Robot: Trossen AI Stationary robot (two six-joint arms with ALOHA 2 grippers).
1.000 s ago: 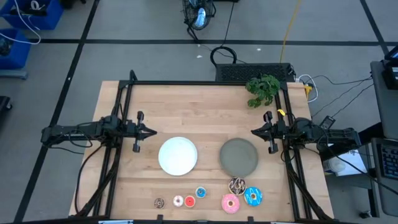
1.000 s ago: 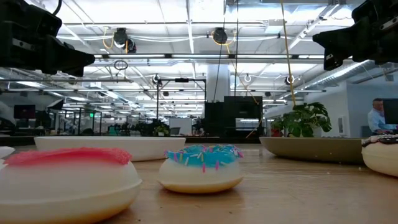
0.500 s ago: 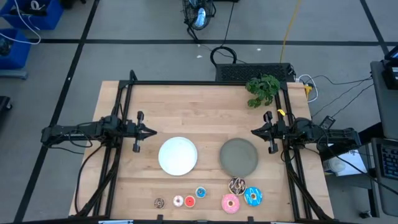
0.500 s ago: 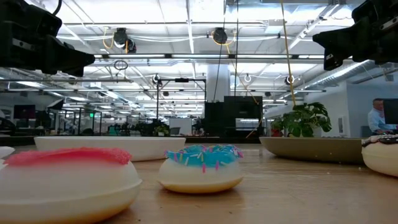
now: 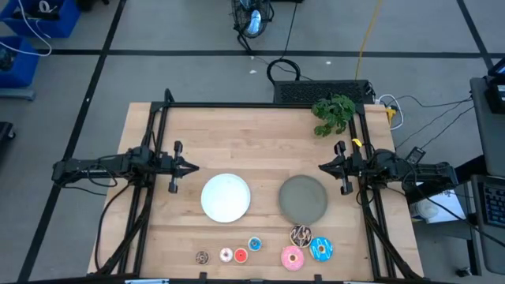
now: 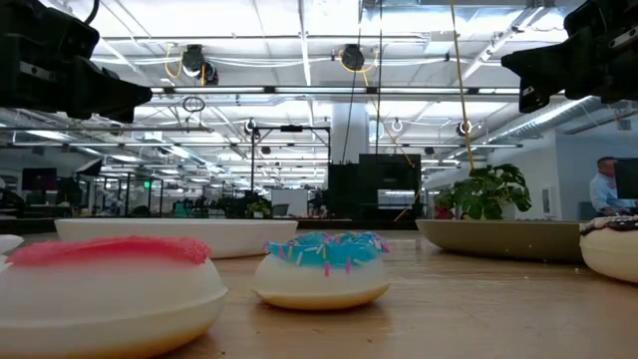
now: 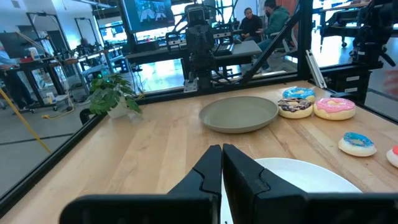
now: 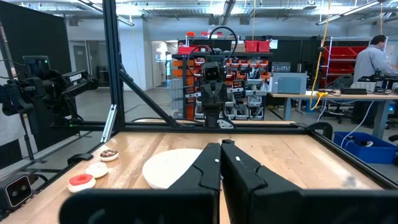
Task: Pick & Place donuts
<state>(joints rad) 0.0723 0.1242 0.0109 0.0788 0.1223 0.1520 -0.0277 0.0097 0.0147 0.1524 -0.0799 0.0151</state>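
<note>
Both arms wait at the desk's (image 5: 260, 134) sides, well apart from the work. The left claw (image 5: 192, 166) hangs clenched and empty beside the white plate (image 5: 226, 197); the right claw (image 5: 323, 166) hangs clenched and empty near the grey plate (image 5: 303, 199). Their height and pulled-back pose look like a rest stance that leaves the middle open for a first reach.

The donuts lie in a row along the desk's near edge, none on a plate, so the task seems not yet begun. Three tiny rings sit below the white plate: brown (image 5: 202, 256), red (image 5: 241, 255), and blue (image 5: 254, 244), with a small pale pink-topped ring (image 5: 226, 254) between brown and red. Three larger ones cluster below the grey plate: drizzled brown (image 5: 301, 234), pink (image 5: 292, 256) and blue (image 5: 320, 249), close together, perhaps touching. The split suggests small go to one plate, large to the other.

The donuts look like smooth moulded toys, domed, with pale bases and bright sprinkled tops. The plates are shallow, matte rounds. The desk is pale planked wood. A leafy plant (image 5: 334, 113) stands at the far right corner.
</note>
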